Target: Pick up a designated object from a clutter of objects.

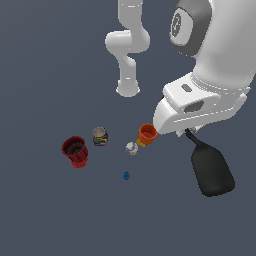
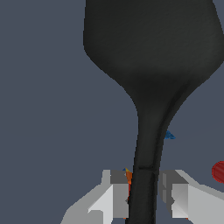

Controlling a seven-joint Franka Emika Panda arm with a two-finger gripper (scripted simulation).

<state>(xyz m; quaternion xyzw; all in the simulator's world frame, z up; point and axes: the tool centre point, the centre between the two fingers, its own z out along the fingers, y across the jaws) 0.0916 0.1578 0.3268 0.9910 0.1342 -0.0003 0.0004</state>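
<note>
While no label reads, gripper (image 2: 142, 192) clamps black spatula (image 2: 151, 52) handle w/ both fingers.

floor (image 1: 45, 215): dark grey-blue | flat and plain | same colour all over | fills the whole space in both views

Spatula (image 1: 212, 170) handle visible between fingers; orange cup (image 1: 147, 134) partly covered; blue piece (image 1: 126, 175) too small to identify.

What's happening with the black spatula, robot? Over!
Gripper straddling spatula handle, fingers either side, grip unconfirmed. Orange cup sits close beside. Nothing blocking. Over.
</note>
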